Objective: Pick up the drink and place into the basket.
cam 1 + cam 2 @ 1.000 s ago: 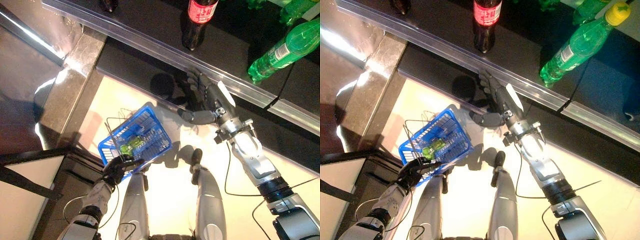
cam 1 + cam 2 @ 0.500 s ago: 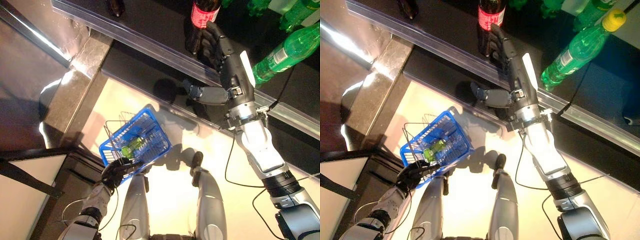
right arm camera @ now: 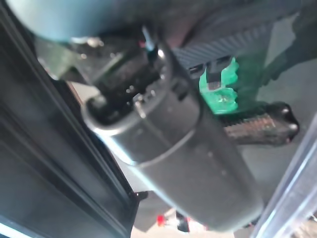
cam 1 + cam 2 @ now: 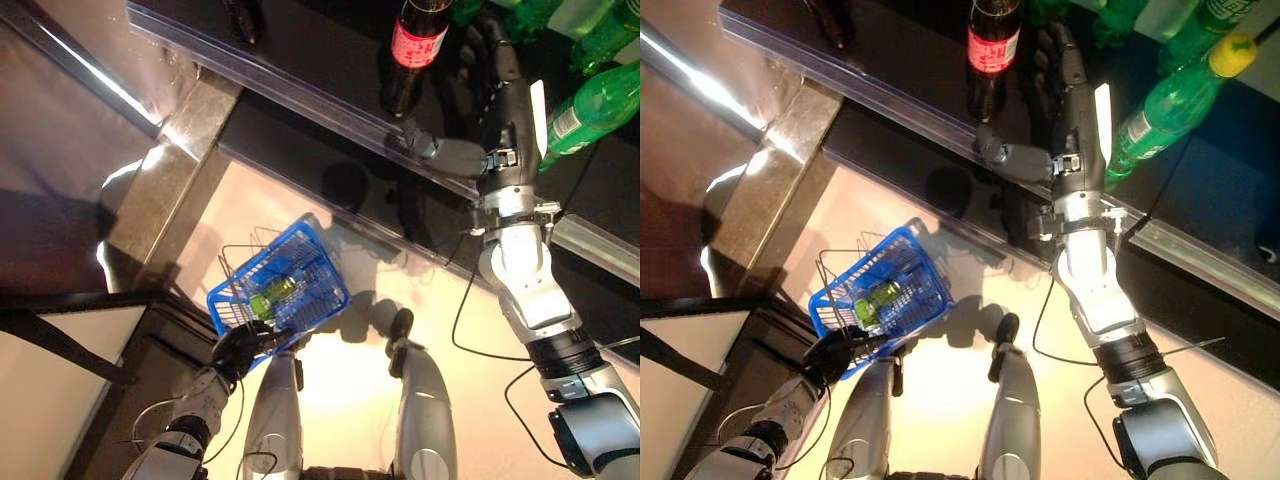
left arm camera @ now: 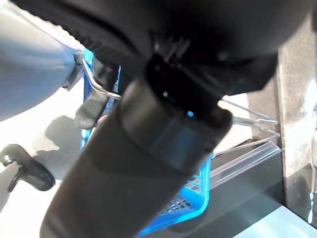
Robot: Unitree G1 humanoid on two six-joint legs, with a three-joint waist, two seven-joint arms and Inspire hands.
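One cola bottle (image 4: 412, 52) stands upright at shelf (image 4: 300, 95) front edge, just left of right hand (image 4: 497, 95), fingers straight, thumb apart, apparently not touching. Left hand (image 4: 240, 345) clamps basket (image 4: 285, 290) handle.

On the dark shelf (image 4: 330, 50), the right hand (image 4: 500, 95) stands in the gap between the cola bottle (image 4: 408, 55) and the green bottle (image 4: 585, 100), near both. The clear shelf rail (image 4: 300, 95) runs across the front. Below, the blue basket (image 4: 325, 290) is open-topped, with 1 green bottle inside (image 4: 270, 297).
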